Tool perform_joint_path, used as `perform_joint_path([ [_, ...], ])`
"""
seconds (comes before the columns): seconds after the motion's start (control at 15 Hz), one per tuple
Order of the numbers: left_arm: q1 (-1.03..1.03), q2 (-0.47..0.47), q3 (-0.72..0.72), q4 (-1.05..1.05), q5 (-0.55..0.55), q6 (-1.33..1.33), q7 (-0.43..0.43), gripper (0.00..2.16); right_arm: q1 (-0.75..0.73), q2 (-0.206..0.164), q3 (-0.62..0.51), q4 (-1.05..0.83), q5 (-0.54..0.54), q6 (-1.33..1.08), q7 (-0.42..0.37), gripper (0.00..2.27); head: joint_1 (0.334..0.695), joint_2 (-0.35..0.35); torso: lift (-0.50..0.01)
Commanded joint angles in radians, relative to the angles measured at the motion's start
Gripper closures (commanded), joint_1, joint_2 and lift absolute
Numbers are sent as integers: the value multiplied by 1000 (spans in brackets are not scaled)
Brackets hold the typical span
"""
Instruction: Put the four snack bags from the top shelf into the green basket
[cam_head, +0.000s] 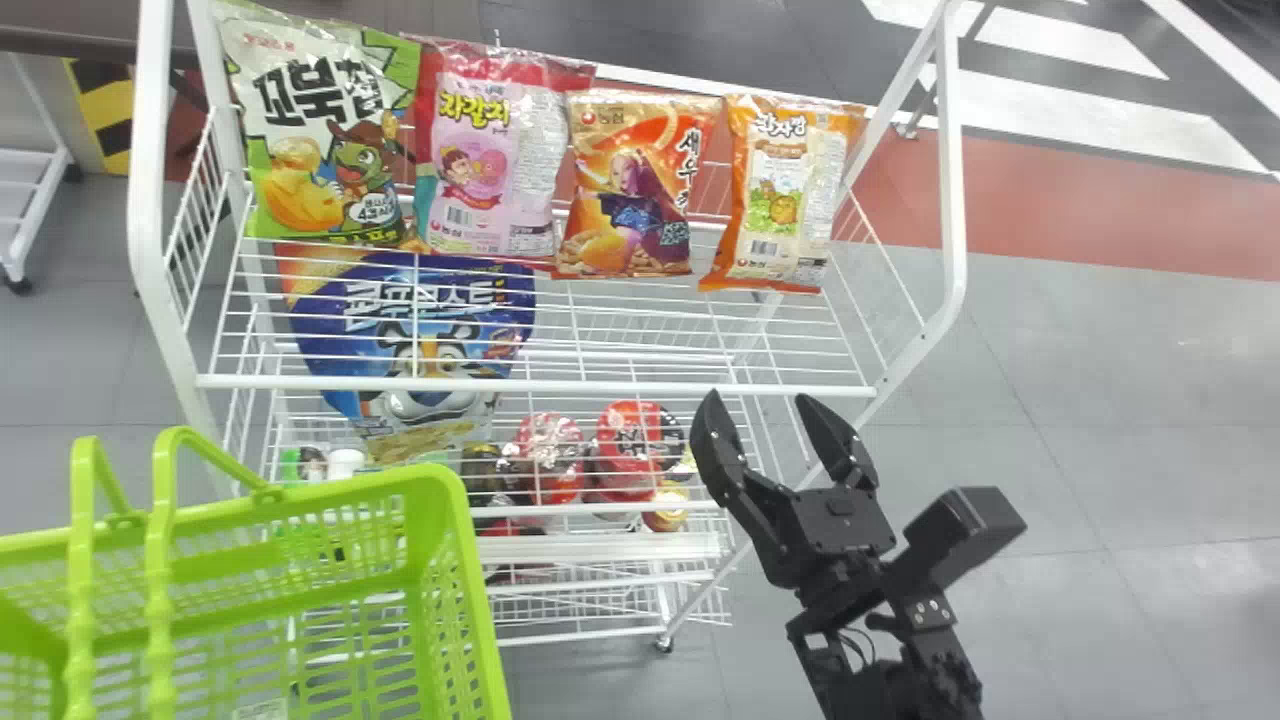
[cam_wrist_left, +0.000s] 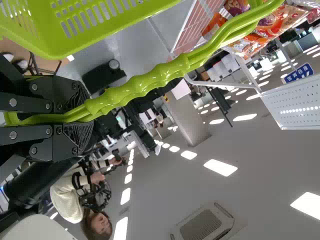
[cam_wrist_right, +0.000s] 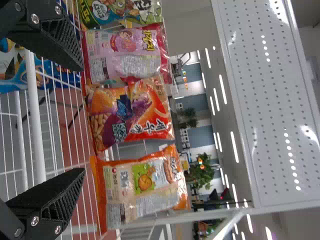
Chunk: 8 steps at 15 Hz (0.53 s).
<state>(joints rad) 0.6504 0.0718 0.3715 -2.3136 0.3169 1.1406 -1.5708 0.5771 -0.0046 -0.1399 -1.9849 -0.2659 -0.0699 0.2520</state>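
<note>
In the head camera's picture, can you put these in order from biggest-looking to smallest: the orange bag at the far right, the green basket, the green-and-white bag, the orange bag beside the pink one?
1. Green basket
2. Green-and-white bag
3. Far-right orange bag and other orange bag: too alike to rank

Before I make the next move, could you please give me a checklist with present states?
1. Four bags on the top shelf: ok, side by side.
2. Left gripper gripping the handles of the basket: ok.
3. Firmness of that grip: cannot tell.
4. Right gripper open and holding nothing: ok.
5. Right gripper around a bag: not ok, short of the row.
</note>
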Motion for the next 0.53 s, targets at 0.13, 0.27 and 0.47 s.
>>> perform_joint_path([
  [0.13,9,11,30,7,24,0,-10,2148,-149,6,118,1,28,192,-26,97,695,-210,0],
  [0.27,9,13,47,11,33,0,-10,2148,-244,6,178,29,56,293,-37,97,695,-106,0],
  [0.47,3,28,49,16,34,0,-10,2148,-404,6,273,115,102,388,-97,97,695,-12,0],
])
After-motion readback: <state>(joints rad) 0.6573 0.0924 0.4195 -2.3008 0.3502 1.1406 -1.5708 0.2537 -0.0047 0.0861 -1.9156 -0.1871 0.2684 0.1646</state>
